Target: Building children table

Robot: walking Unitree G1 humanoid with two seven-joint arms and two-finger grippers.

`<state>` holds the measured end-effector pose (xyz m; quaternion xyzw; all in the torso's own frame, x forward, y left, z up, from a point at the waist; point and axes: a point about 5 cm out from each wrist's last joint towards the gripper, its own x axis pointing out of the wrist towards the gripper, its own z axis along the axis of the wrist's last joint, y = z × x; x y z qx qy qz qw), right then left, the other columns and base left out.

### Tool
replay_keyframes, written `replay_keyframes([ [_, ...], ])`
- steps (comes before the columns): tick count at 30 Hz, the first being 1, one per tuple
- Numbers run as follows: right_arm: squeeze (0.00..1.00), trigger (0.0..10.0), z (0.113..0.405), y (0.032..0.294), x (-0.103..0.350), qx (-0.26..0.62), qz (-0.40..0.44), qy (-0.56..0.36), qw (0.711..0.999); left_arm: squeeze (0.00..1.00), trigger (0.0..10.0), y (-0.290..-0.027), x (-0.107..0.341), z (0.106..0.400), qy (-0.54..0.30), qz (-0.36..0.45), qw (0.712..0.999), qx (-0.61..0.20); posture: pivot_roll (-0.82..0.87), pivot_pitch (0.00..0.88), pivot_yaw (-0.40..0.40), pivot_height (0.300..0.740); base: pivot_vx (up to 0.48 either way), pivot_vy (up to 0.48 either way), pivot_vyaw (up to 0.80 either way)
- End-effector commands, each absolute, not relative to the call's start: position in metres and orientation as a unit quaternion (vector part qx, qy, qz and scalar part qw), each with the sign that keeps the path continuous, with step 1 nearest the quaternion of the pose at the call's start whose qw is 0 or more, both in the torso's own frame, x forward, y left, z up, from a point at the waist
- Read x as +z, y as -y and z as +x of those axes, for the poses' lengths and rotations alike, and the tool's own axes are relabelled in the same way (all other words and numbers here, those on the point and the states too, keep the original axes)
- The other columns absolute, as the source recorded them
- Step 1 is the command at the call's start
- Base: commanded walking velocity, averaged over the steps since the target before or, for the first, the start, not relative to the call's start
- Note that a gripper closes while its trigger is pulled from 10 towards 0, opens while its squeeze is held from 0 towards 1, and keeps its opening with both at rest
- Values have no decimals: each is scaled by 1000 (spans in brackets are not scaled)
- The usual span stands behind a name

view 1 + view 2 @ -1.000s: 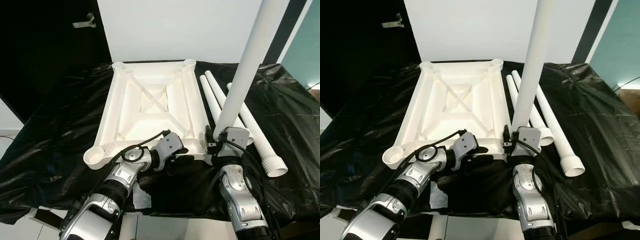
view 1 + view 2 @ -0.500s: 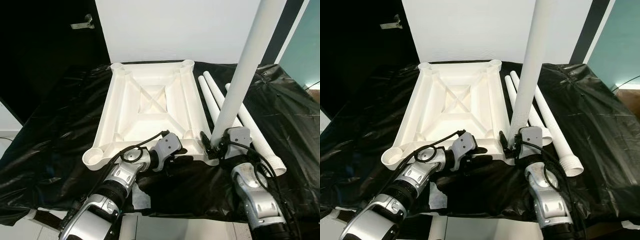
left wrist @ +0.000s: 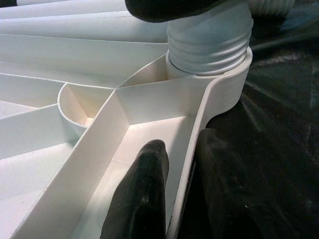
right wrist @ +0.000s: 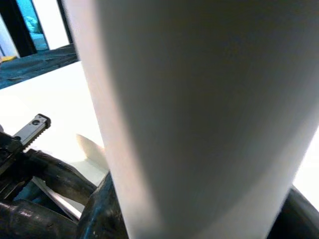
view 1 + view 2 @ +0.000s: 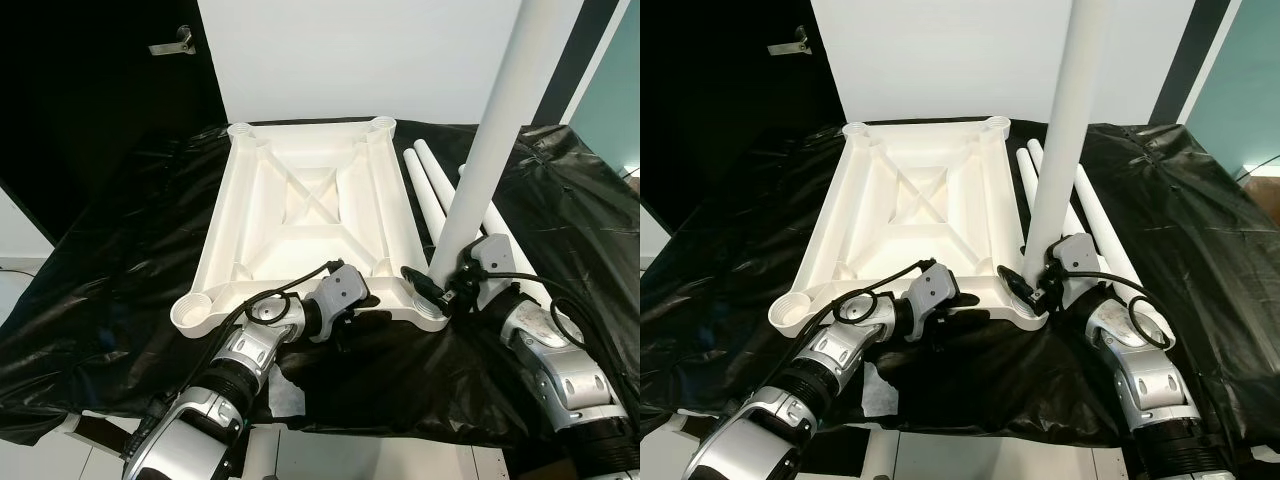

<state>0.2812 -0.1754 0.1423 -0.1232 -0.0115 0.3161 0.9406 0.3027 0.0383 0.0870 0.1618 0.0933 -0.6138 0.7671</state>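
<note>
Since a second ago my right arm has swung outward, right gripper [image 5: 445, 292] still clamped on the upright white leg [image 5: 490, 150] at the near-right socket. Left to right: dark doorway, white wall; black sheet [image 5: 110, 270]; inverted tabletop [image 5: 300, 215], its near rim pinched by my left gripper [image 3: 172, 199]; spare legs [image 5: 430, 185].
</note>
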Motion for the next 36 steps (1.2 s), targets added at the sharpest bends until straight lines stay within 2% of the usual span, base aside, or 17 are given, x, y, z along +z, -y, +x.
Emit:
replay_keyframes([
  [1,0,0,279,174,141,333,-130,1,934,0,10000,-46,48,281,-185,161,730,-638,-73,0,8,740,0,0,0],
  [6,0,0,282,174,137,322,-110,0,940,0,10000,-48,48,281,-186,162,730,-638,-74,0,7,740,0,0,0],
  [8,0,0,283,170,130,286,-86,3,954,0,10000,-47,48,281,-186,162,730,-637,-74,0,7,740,0,0,0],
  [9,0,0,283,167,120,232,-59,3,971,0,10000,-47,49,282,-185,163,730,-638,-70,0,9,740,0,0,0],
  [13,0,0,283,165,113,195,-42,1,980,0,10000,-46,49,282,-185,163,730,-638,-70,0,9,740,0,0,0],
  [14,0,0,277,161,100,131,-15,-2,991,0,10000,-46,49,282,-185,164,729,-639,-64,0,7,740,0,0,0],
  [15,0,0,277,161,100,131,-15,-2,991,0,10000,-46,49,282,-185,164,729,-639,-64,0,7,740,0,0,0],
  [18,0,0,266,150,84,3,42,-3,999,0,10000,-48,49,282,-187,168,724,-643,-54,0,16,740,0,0,0],
  [24,0,0,272,149,95,7,35,17,999,0,10000,-53,48,283,-191,176,721,-642,-55,0,23,740,0,0,0],
  [25,0,10000,272,145,98,20,7,28,999,0,10000,-53,49,283,-190,177,723,-641,-53,0,23,740,0,0,0],
  [27,0,10000,272,141,99,29,-12,36,999,0,10000,-53,50,284,-188,176,724,-640,-52,0,23,740,0,0,0],
  [28,506,10000,272,140,100,36,-24,39,998,0,10000,-52,50,285,-186,175,726,-639,-49,0,20,740,0,0,0],
  [29,506,10000,272,140,100,36,-24,39,998,0,10000,-52,50,285,-186,175,726,-639,-49,0,20,740,0,0,0],
  [30,1000,10000,272,144,101,45,-26,41,998,0,10000,-52,50,285,-186,174,727,-637,-48,0,18,740,0,0,0],
  [34,1000,10000,271,150,105,117,-15,39,992,0,10000,-51,46,282,-190,171,727,-637,-54,0,16,740,0,0,0],
  [35,867,10000,272,152,108,134,-21,44,990,0,10000,-51,46,281,-191,171,727,-637,-60,0,14,740,0,0,0],
  [36,867,10000,272,154,111,141,-27,48,989,0,10000,-51,45,281,-191,170,727,-637,-60,0,14,740,0,0,0],
])
